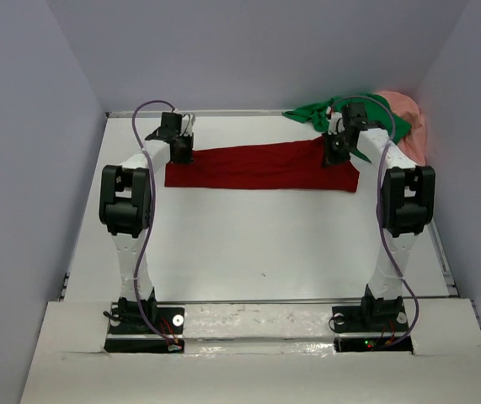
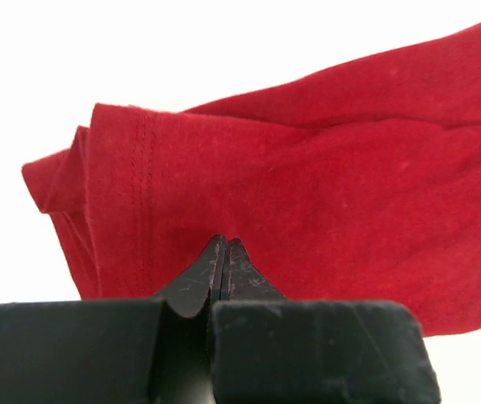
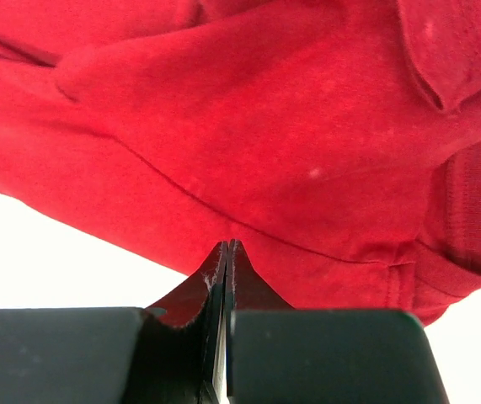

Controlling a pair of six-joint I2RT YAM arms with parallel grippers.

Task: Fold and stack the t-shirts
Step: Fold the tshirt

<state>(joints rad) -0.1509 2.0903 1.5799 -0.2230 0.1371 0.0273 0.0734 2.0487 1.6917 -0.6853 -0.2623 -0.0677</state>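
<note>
The dark red t-shirt (image 1: 257,168) lies as a long folded strip across the far half of the table. My left gripper (image 1: 179,150) is at its left end, shut, with the tips over the cloth just inside the stitched hem. In the left wrist view the closed tips (image 2: 225,240) hover just over the red t-shirt (image 2: 307,168). My right gripper (image 1: 338,151) is shut above the strip's right end. In its wrist view a crease of the red t-shirt (image 3: 265,126) dips to the tips (image 3: 229,244). A green t-shirt (image 1: 316,112) and a salmon pink t-shirt (image 1: 408,118) lie crumpled at the far right corner.
White table (image 1: 248,244) with grey walls close on the left, back and right. The green and pink heap sits right behind my right arm's wrist. Both arm bases are bolted at the near edge.
</note>
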